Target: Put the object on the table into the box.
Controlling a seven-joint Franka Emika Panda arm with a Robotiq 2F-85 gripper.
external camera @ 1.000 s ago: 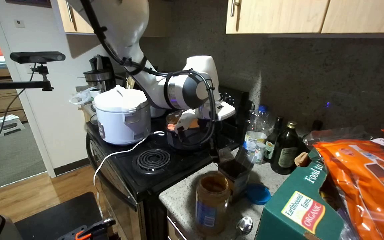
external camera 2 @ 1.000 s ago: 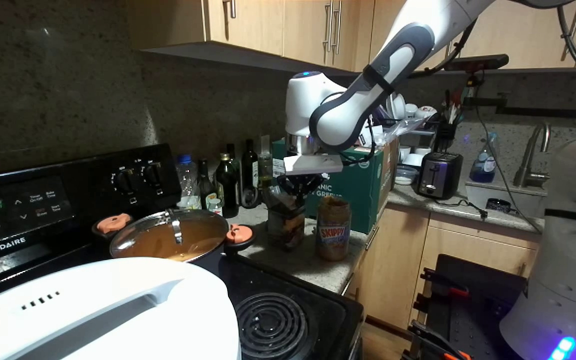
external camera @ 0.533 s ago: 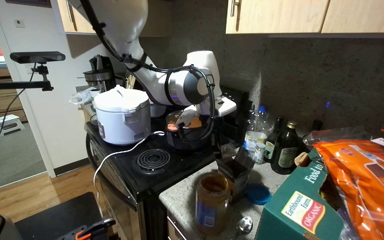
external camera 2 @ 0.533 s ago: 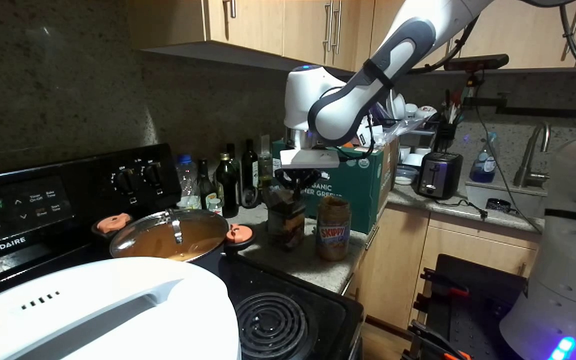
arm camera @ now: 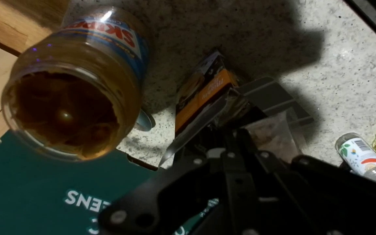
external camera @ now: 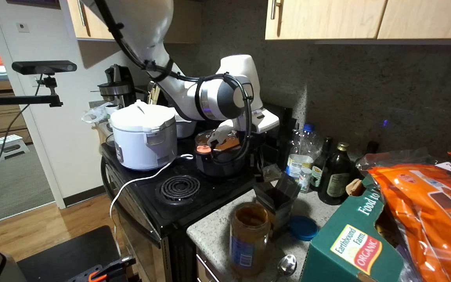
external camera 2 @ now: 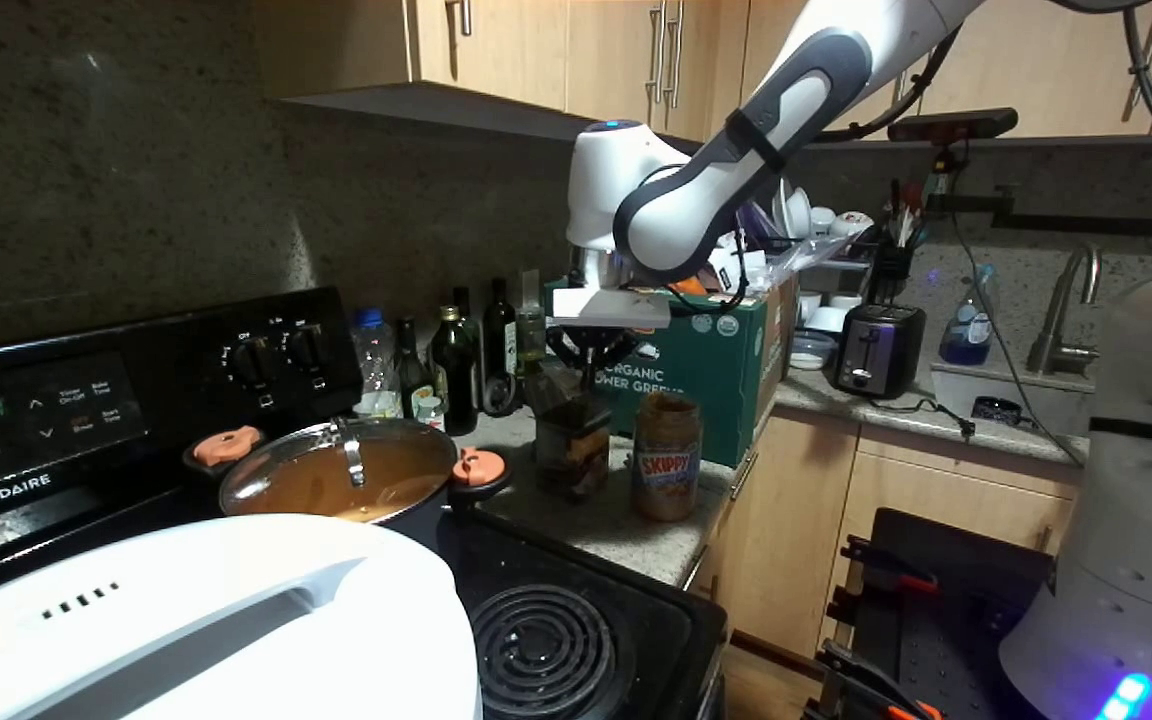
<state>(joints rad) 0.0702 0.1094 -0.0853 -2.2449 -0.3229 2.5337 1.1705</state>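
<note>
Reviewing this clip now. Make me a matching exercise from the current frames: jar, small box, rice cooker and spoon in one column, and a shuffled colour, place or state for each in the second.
1. jar
2. small box
3. rice cooker
4. spoon

A. white, on the stove
B. uncapped, marked Skippy
C. silvery, lying on the counter
D. dark, with some orange

Pairs: 1-B, 2-D, 3-A, 4-C.

A white robot arm (external camera 2: 726, 187) slopes downward to an upright wrist (external camera 2: 608, 185), its end effector (external camera 2: 589, 381) pointing down, pinched together.
</note>
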